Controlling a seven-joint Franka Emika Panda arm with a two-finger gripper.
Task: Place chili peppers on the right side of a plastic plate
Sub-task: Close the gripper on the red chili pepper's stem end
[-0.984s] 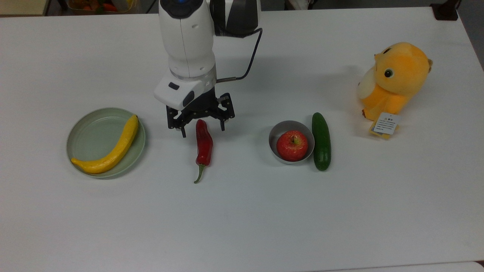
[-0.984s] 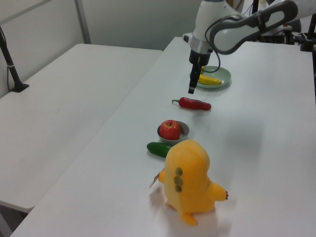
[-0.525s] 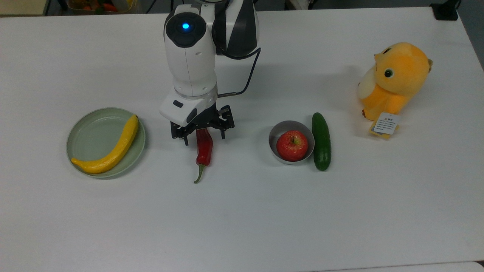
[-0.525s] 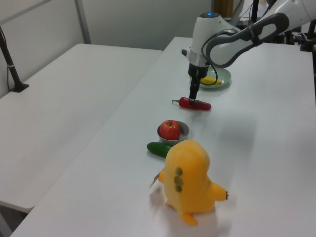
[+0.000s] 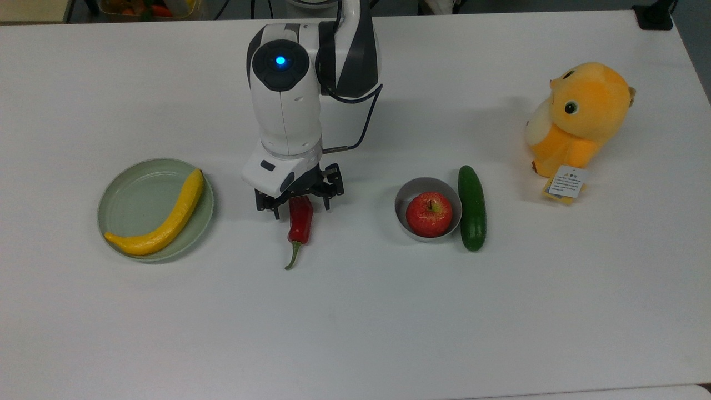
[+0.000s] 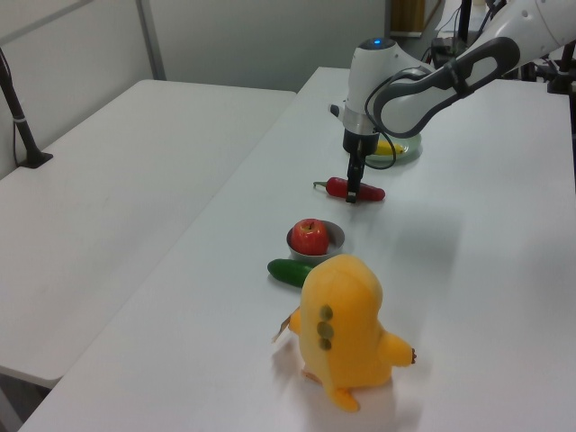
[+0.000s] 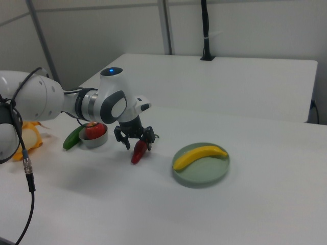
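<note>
The white table (image 5: 389, 311) carries the plastic plate (image 5: 129, 196), chili pepper (image 5: 300, 222), metal bowl (image 5: 410, 195), cucumber (image 5: 472, 208) and plush toy (image 5: 580, 116).

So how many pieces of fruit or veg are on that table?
4. A banana lies on the green plate, a red chili under the robot's jaws, an apple in the metal bowl, and a cucumber beside that bowl. None seem hidden.

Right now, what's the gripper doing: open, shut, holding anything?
Gripper: open, holding nothing. Its fingers straddle the blunt end of the chili pepper, which lies on the table.
</note>
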